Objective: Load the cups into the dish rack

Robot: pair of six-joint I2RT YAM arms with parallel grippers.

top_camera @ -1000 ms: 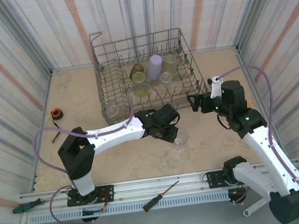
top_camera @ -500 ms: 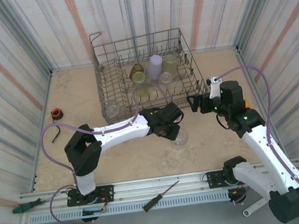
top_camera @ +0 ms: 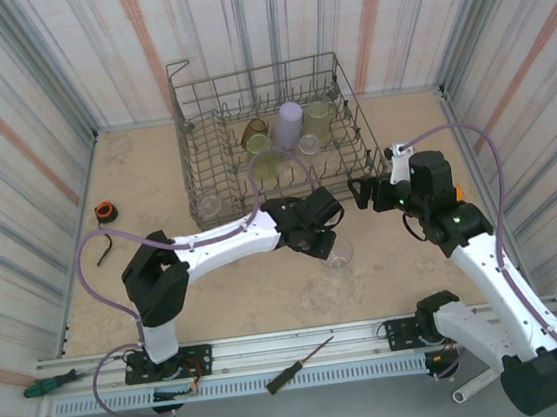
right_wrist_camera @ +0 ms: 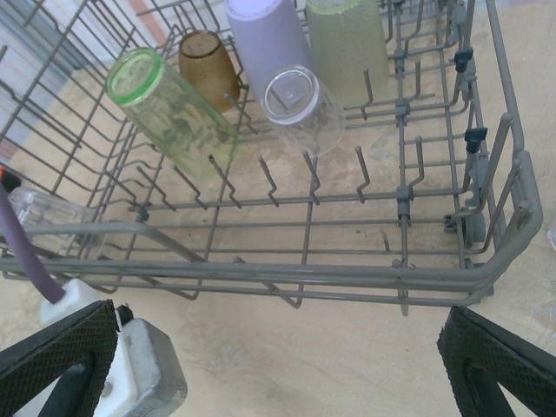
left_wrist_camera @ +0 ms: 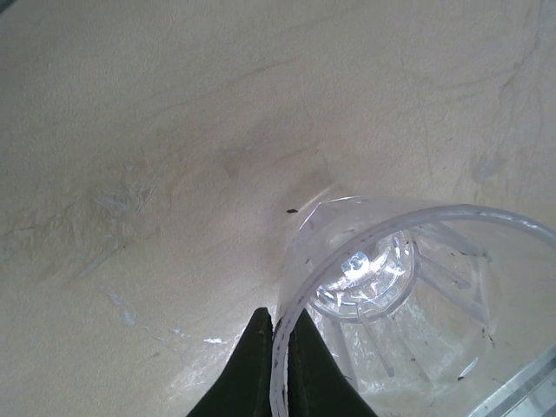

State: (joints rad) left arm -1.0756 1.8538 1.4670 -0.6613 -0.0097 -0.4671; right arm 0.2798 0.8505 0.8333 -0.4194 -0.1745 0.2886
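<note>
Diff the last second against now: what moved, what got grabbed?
The left claw closed on the rim of the clear cup standing on the table in front of the rack, one finger inside and one outside. Its arm shifted a little to the right as it did so. Unchanged: the right claw is open near the rack's front edge, and the cups in the rack have not moved.

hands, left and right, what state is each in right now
Left hand: shut on the rim of the clear cup.
Right hand: open, holding nothing, facing the dish rack.
</note>
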